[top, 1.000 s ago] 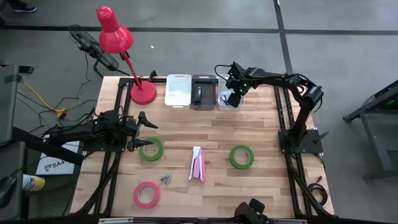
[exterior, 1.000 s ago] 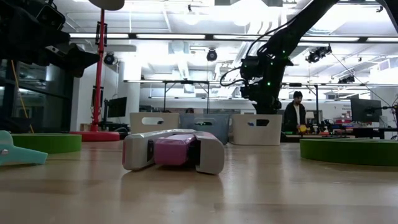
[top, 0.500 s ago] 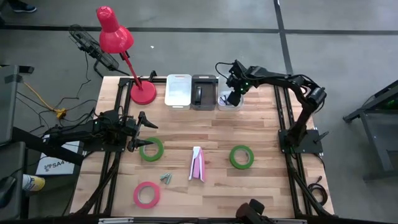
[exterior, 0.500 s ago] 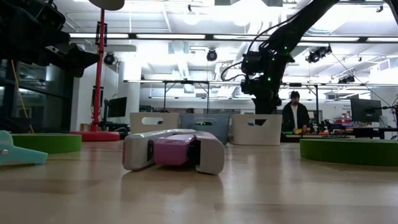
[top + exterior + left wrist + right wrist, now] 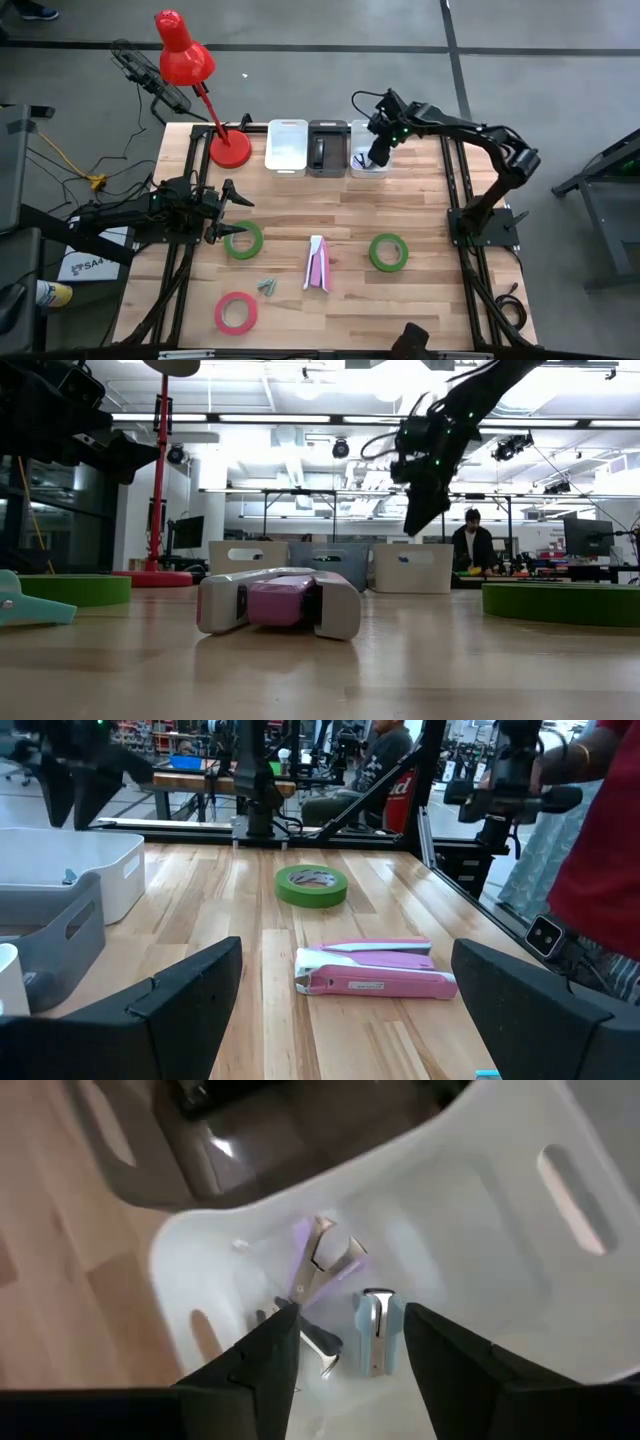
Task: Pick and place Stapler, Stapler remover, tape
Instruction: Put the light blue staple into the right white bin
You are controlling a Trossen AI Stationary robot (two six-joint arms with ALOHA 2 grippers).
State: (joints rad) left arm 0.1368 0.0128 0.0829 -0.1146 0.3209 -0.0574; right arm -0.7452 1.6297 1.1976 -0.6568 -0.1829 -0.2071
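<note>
My right gripper hangs open and empty, tipped, above the right white bin at the far edge; its wrist view shows a purple staple remover and a blue one lying in that bin. A pink stapler lies flat mid-table. One green tape roll lies by my left gripper, which is open and empty well above the table. A second green roll lies to the right, a pink roll near the front, and a teal staple remover beside it.
A white bin and a grey bin stand beside the right bin along the far edge. A red desk lamp stands at the far left. A person in red stands beyond the table's front side.
My right gripper has risen from inside the right white bin and tipped to a slant, staying over that bin. My left arm and the things on the table have kept still.
</note>
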